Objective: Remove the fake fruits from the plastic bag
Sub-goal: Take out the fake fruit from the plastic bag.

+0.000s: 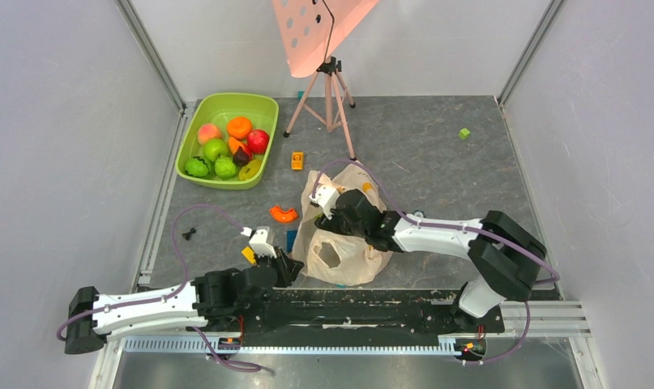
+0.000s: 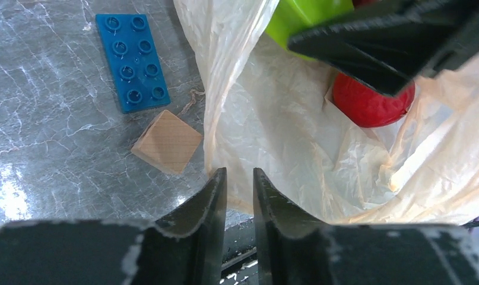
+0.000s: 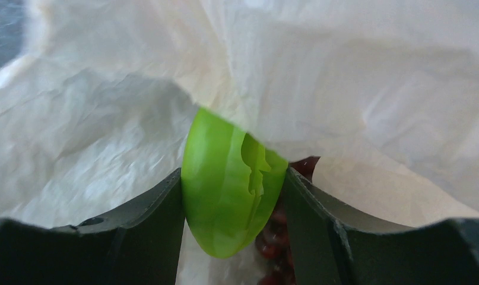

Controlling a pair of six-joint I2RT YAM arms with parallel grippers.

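The plastic bag (image 1: pixel 348 255) lies crumpled at the table's middle, its mouth open. My right gripper (image 1: pixel 333 212) reaches into it and is shut on a green fake fruit (image 3: pixel 231 190), one finger on each side. In the right wrist view, dark red grapes (image 3: pixel 278 237) show under that fruit and bag film (image 3: pixel 343 89) hangs over it. The left wrist view shows a red apple (image 2: pixel 367 104) inside the bag (image 2: pixel 272 136) and the green fruit (image 2: pixel 302 21) under the right gripper's fingers (image 2: pixel 397 41). My left gripper (image 2: pixel 239 172) sits at the bag's near-left rim, its jaws a narrow gap apart with nothing between them.
A lime-green tub (image 1: pixel 230 97) at the back left holds several fruits. A blue brick (image 2: pixel 132 59) and a wooden block (image 2: pixel 167 141) lie left of the bag. An orange arc piece (image 1: pixel 284 214), a tripod (image 1: pixel 330 97) and a small green block (image 1: pixel 464 134) stand farther back.
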